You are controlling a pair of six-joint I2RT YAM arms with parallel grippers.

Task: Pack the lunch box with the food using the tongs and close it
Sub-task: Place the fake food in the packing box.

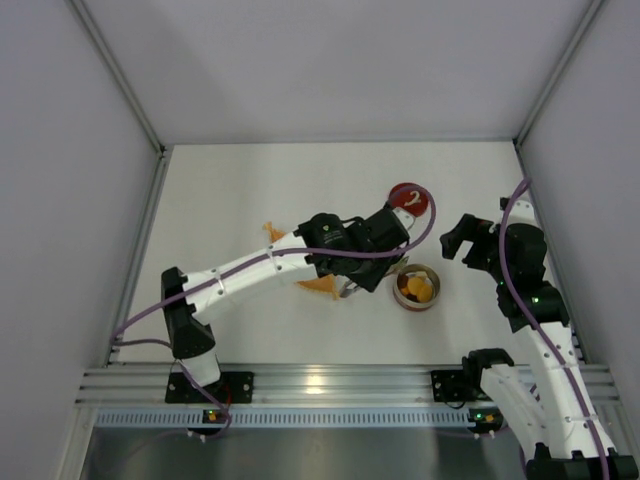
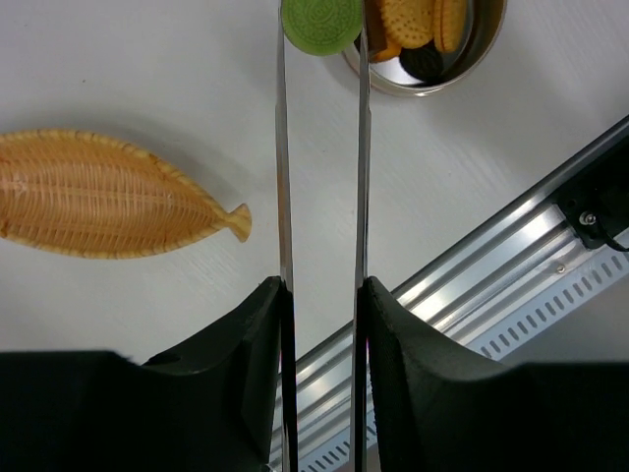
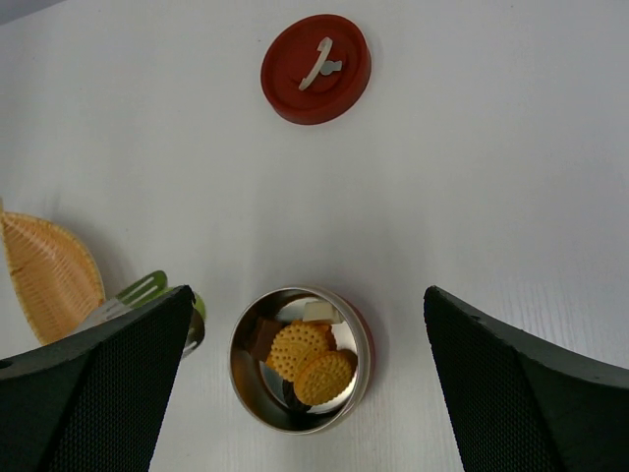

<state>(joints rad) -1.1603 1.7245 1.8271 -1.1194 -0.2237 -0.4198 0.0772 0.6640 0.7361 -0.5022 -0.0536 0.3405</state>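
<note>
The lunch box (image 1: 416, 288) is a small round steel tin standing open on the white table. It holds food: two round biscuits (image 3: 310, 359), a brown piece and a white piece. Its flat red lid (image 1: 408, 198) (image 3: 315, 67) lies apart, farther back. My left gripper (image 2: 321, 290) is shut on the tongs (image 2: 283, 177), whose two thin arms run forward between the fingers. A round green head sits at the tongs' tips, right beside the tin's rim (image 2: 432, 87). My right gripper (image 3: 307, 295) hangs open to the right of the tin, holding nothing.
An orange wicker fish-shaped dish (image 2: 108, 195) (image 1: 318, 285) lies left of the tin, partly under my left arm. The aluminium rail (image 1: 320, 385) runs along the near edge. Grey walls close in the table at the left, back and right.
</note>
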